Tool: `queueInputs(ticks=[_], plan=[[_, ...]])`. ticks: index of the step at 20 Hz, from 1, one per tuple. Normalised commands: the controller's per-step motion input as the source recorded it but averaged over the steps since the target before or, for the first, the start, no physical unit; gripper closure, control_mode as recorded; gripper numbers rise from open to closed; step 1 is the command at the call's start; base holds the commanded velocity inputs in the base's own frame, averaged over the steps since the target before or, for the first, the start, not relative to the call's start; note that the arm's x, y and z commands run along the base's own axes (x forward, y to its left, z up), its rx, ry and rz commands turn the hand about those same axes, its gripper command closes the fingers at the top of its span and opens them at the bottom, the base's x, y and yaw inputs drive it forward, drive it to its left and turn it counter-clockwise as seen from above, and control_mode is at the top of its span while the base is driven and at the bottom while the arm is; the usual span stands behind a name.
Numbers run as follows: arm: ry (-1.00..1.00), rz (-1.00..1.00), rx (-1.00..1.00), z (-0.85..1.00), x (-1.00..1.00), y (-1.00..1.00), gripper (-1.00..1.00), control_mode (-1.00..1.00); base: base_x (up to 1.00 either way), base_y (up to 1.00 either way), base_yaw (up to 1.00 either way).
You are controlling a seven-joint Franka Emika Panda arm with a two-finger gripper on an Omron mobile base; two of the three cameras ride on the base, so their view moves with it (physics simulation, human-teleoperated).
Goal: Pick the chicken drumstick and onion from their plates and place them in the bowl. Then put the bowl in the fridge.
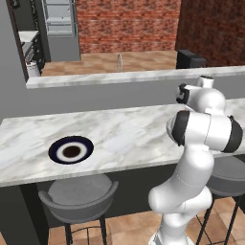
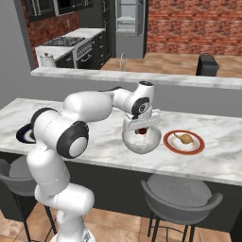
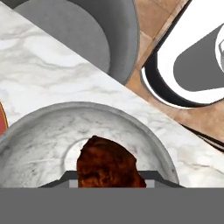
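**Ana:** Marble counter with brick walls behind. Where does the arm stand?

**Ben:** The gripper (image 2: 142, 128) hangs straight over the bowl (image 2: 140, 142), its tips down inside the rim. In the hand view a dark reddish-brown piece, the chicken drumstick (image 3: 109, 164), sits between the jaws above the bowl's floor. The jaws are partly closed on it, so I read that as a grip.

**Ana:** So which step is this?

**Ben:** Dropping the drumstick into the bowl, I'd judge. It has not been let go.

**Ana:** And the rest?

**Ben:** Just to the right of the bowl, in the right base view, lies the red-rimmed plate (image 2: 196, 147) with a tan lump on it, the onion (image 2: 186, 139) by its colour. Far to the bowl's left sits the navy-rimmed plate (image 1: 87, 147), bare. The fridge (image 2: 128, 23) stands well beyond the bowl, across the room.

**Ana:** Next move?

**Ben:** Likely open the jaws, lift clear of the rim, then swing to the onion. It is round, so it needs a centred pinch.
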Motion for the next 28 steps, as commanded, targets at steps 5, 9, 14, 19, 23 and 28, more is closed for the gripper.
queueInputs(ticks=[5, 9, 14, 19, 23, 28], plan=[[0.00, -0.03, 0.00, -0.15, 0.07, 0.05, 1.00, -1.00, 0.00, 0.00, 0.00], [0.00, -0.04, -0.01, -0.16, 0.06, 0.04, 1.00, -1.00, 0.00, 0.00, 0.00], [0.00, -0.04, 0.00, -0.17, 0.04, 0.03, 1.00, -1.00, 0.00, 0.00, 0.00], [0.00, -0.03, 0.00, -0.17, 0.01, 0.00, 1.00, -1.00, 0.00, 0.00, 0.00], [0.00, -0.03, 0.00, -0.18, 0.00, 0.02, 1.00, -1.00, 0.00, 0.00, 0.00], [0.00, -0.04, 0.00, -0.15, 0.01, 0.03, 1.00, -1.00, 0.00, 0.00, 0.00]])
